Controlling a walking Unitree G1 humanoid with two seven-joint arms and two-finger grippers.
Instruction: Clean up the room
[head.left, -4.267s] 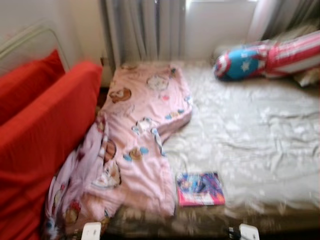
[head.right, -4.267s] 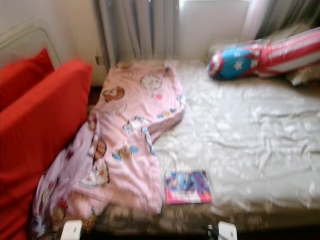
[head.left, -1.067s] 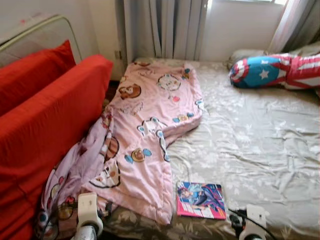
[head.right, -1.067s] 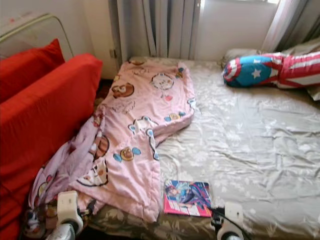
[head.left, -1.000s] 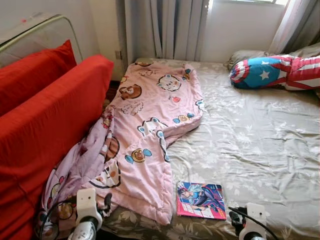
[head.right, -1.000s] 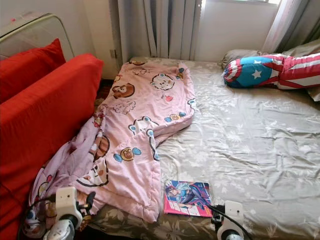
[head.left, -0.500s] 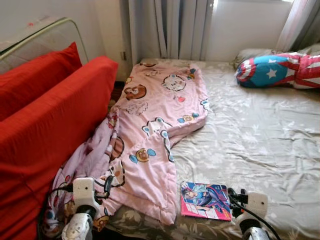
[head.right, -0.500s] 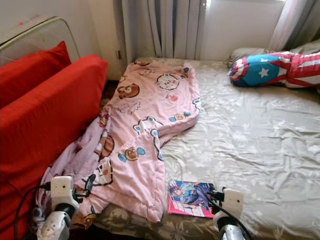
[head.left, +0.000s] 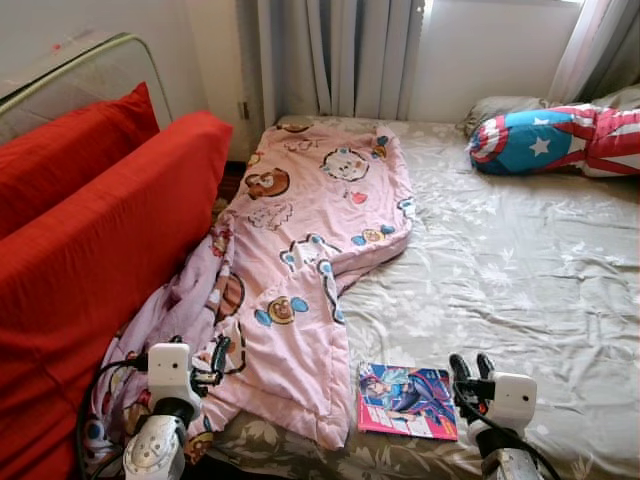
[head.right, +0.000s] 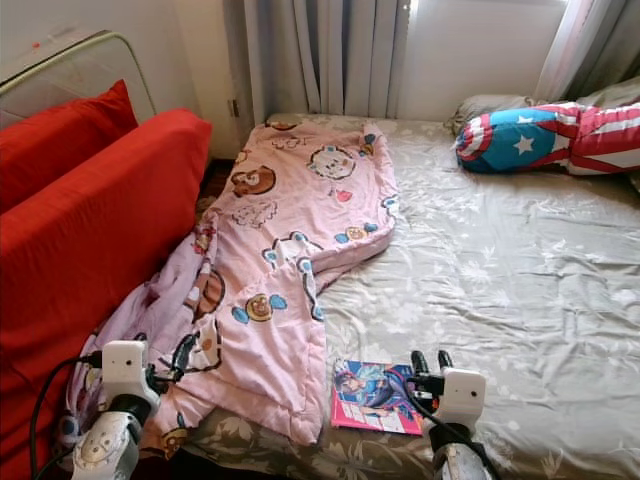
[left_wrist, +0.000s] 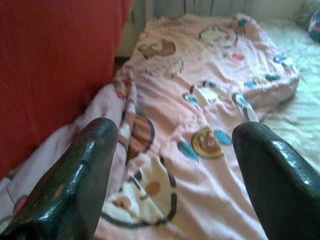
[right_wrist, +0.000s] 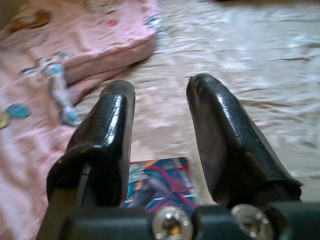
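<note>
1. Book (head.left: 408, 400) lies flat on grey bedsheet (head.left: 520, 280), bottom centre of frame, just beside pink blanket (head.left: 310, 260) edge.
2. R gripper (head.left: 470, 366) lower right, at book's right edge, fingers apart, holding nothing.
3. L gripper (left_wrist: 175, 145) lower left over blanket, wide open, empty.
4. Red cushions (head.left: 90, 230) left.
</note>
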